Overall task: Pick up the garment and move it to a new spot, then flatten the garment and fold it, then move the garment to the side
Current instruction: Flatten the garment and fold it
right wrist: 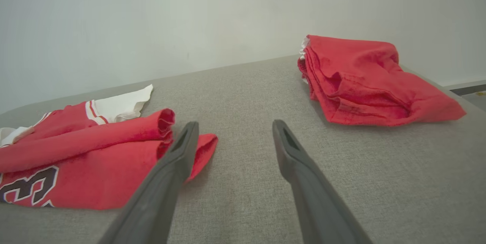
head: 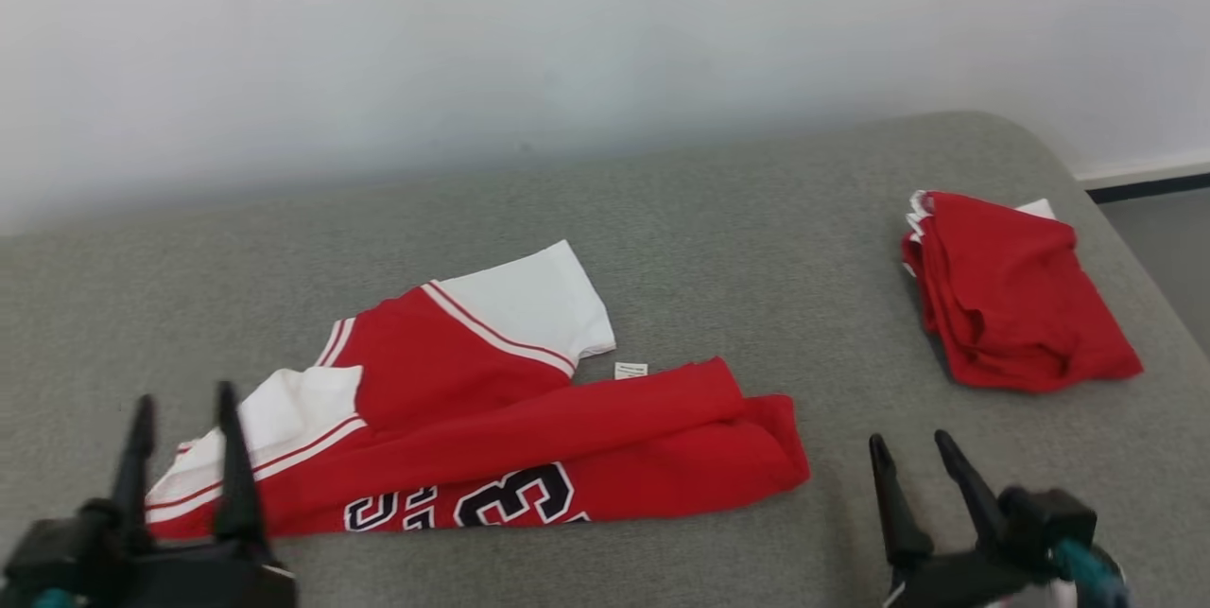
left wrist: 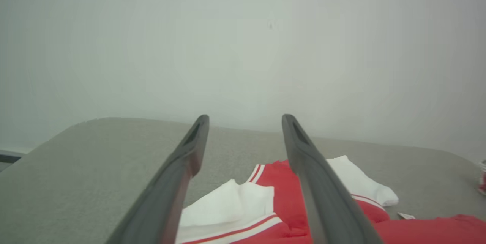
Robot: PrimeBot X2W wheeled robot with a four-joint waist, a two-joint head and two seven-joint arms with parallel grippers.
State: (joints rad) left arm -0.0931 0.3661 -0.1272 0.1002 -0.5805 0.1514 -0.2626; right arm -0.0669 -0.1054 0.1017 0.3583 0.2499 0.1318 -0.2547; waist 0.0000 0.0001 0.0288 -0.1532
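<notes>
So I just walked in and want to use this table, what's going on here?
A two-armed robot is folding clothes on the grey table. A red and white jersey lies half folded lengthwise before it, sleeves sticking out. Both grippers are open and empty: the left gripper at the jersey's left end, the right gripper over bare table past its right end. A folded red pile sits far right.

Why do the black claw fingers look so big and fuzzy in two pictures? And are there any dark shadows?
Left wrist view: the left claw sits right by the wide lens, so it looms large with soft edges. Right wrist view: the right claw looms likewise; the folded red garment casts only a faint shadow. Head view: soft, even light, no glare on the grey surface.
</notes>
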